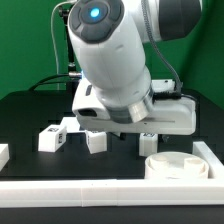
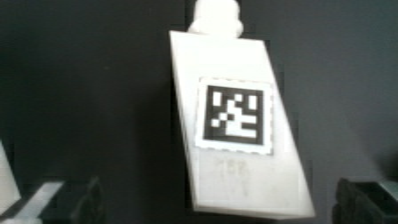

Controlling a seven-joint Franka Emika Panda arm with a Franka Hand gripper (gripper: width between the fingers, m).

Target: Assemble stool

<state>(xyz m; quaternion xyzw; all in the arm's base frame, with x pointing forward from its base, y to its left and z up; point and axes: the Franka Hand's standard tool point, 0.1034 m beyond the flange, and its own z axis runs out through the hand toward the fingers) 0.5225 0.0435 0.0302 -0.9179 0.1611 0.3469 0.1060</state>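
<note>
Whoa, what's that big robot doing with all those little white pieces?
The big white robot arm is putting together a stool. It hangs low over the black table, above a short blocky white plastic leg with a black-and-white square tag, which lies flat. Its jaws stand wide open on either side of that leg, not gripping it. The loose white legs lie apart from the round ring-shaped white seat, which sits at the exterior view's right. No leg looks joined to it.
</note>
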